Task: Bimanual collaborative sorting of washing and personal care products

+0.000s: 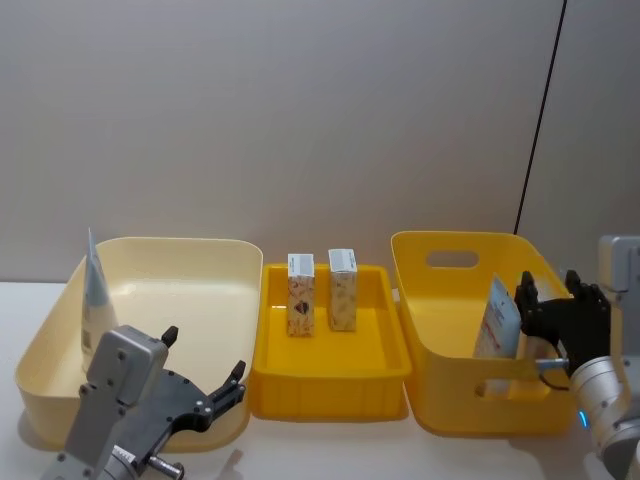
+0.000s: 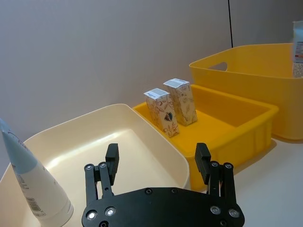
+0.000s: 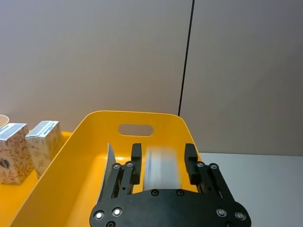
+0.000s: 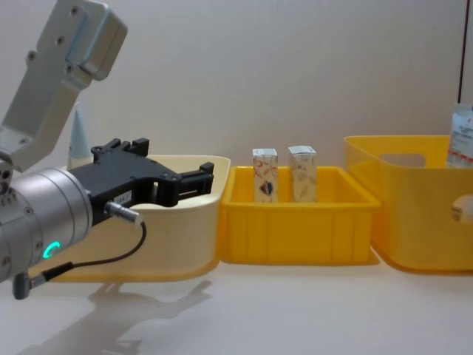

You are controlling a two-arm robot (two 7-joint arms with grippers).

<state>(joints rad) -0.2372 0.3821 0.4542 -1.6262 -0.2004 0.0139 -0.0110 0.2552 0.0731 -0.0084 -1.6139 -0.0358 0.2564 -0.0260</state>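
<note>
A pale blue tapered tube (image 1: 95, 300) (image 2: 28, 184) stands at the left end of the cream bin (image 1: 190, 265). My left gripper (image 1: 205, 355) (image 2: 157, 156) (image 4: 174, 170) hovers open and empty over that bin's front right corner. Two small cartons (image 1: 301, 295) (image 1: 343, 290) with patterned print stand upright in the shallow yellow tray (image 1: 330, 375). A white tube with red print (image 1: 497, 322) (image 4: 462, 137) stands inside the deep yellow bin (image 1: 450, 400). My right gripper (image 1: 550, 295) (image 3: 163, 151) is open above that bin, its fingers on either side of the blurred white tube (image 3: 161, 165) with a gap on both sides.
The three containers stand side by side against a grey wall, cream at the left, shallow tray in the middle, deep handled bin (image 3: 137, 130) at the right. A strip of white table (image 4: 281, 310) lies in front of them.
</note>
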